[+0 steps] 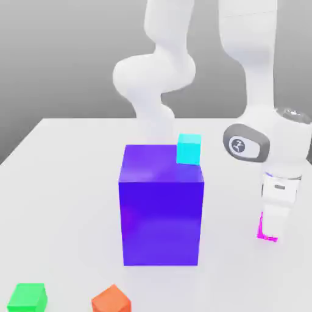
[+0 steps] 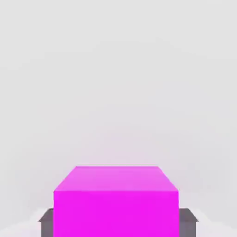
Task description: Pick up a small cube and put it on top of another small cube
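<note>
The small magenta cube [image 1: 261, 227] rests on the white table at the exterior view's right, mostly covered by my gripper [image 1: 271, 232], which has come straight down over it. In the hand view the magenta cube [image 2: 115, 203] sits between my grey fingertips [image 2: 47, 221], which press against its two sides, so the gripper is shut on it. The other small cube, orange-red [image 1: 111, 300], lies at the front edge of the exterior view, left of centre and far from the gripper.
A tall blue-purple block [image 1: 161, 207] stands mid-table between the gripper and the orange-red cube, with a small cyan cube [image 1: 189, 148] on its far right corner. A small green cube [image 1: 27, 297] lies at the front left. The white table [image 1: 67, 183] stretches around them.
</note>
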Robot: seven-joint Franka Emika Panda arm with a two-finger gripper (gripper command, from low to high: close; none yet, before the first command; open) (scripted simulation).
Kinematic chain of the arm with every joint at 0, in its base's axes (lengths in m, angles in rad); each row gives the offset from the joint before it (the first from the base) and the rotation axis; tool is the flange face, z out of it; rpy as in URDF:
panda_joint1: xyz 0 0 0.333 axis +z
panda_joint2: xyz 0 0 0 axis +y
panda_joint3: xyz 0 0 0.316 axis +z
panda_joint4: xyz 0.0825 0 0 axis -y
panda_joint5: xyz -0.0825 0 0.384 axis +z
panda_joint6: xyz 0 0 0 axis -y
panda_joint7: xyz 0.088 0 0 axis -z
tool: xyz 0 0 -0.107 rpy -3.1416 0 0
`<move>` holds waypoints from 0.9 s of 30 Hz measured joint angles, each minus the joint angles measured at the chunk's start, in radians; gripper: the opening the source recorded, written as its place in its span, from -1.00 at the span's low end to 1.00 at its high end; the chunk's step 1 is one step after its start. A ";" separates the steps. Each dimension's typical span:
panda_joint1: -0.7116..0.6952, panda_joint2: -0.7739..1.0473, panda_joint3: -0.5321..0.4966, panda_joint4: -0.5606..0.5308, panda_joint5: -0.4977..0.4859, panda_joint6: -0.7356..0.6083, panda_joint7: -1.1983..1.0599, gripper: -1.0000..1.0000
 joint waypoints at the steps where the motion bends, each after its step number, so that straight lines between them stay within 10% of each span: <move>1: 0.011 0.016 -0.012 0.003 -0.007 0.014 0.006 -1.00; 9: -0.082 -0.196 0.083 -0.029 0.157 -0.168 -0.122 -1.00; 27: -0.650 -0.060 -0.339 0.355 0.348 -0.440 -0.378 -1.00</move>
